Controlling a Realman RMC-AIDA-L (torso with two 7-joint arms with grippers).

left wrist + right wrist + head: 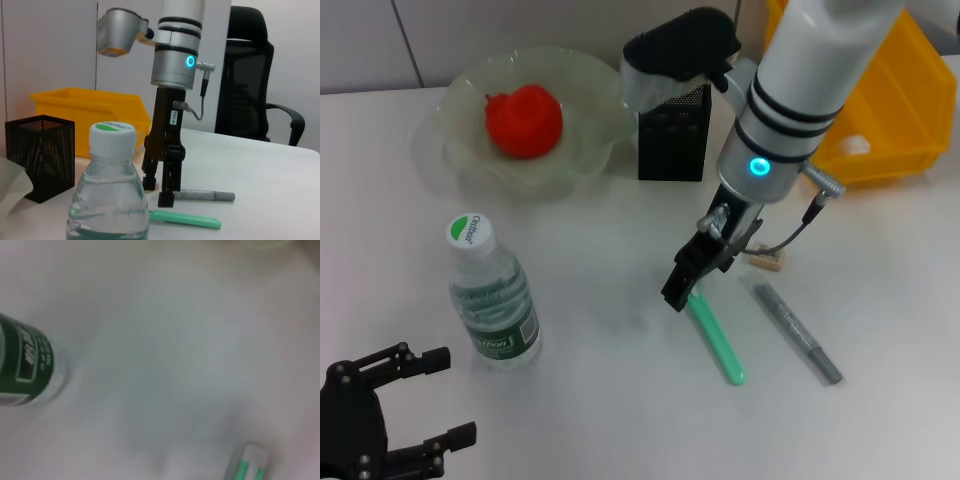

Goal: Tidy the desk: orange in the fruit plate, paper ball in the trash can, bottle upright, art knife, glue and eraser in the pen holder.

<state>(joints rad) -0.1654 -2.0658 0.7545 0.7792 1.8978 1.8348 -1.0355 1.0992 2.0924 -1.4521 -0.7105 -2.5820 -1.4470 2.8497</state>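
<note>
The orange point(525, 120) lies in the pale green fruit plate point(455, 150) at the back left. The bottle point(492, 295) point(110, 200) stands upright, front left. My right gripper point(678, 298) point(161, 195) hangs open just above the far end of a flat green tool point(717, 338) point(187, 219) on the table. A grey pen-shaped tool point(798, 333) point(205, 196) lies beside it; which is the art knife and which the glue I cannot tell. The eraser point(766, 261) lies behind them. My left gripper point(455, 395) rests open at the front left corner.
The black mesh pen holder point(673, 135) point(42, 155) stands behind the right arm. The yellow trash can point(895, 100) point(90, 107) sits at the back right with a small white thing point(855, 143) inside. A black office chair point(250, 75) stands beyond the table.
</note>
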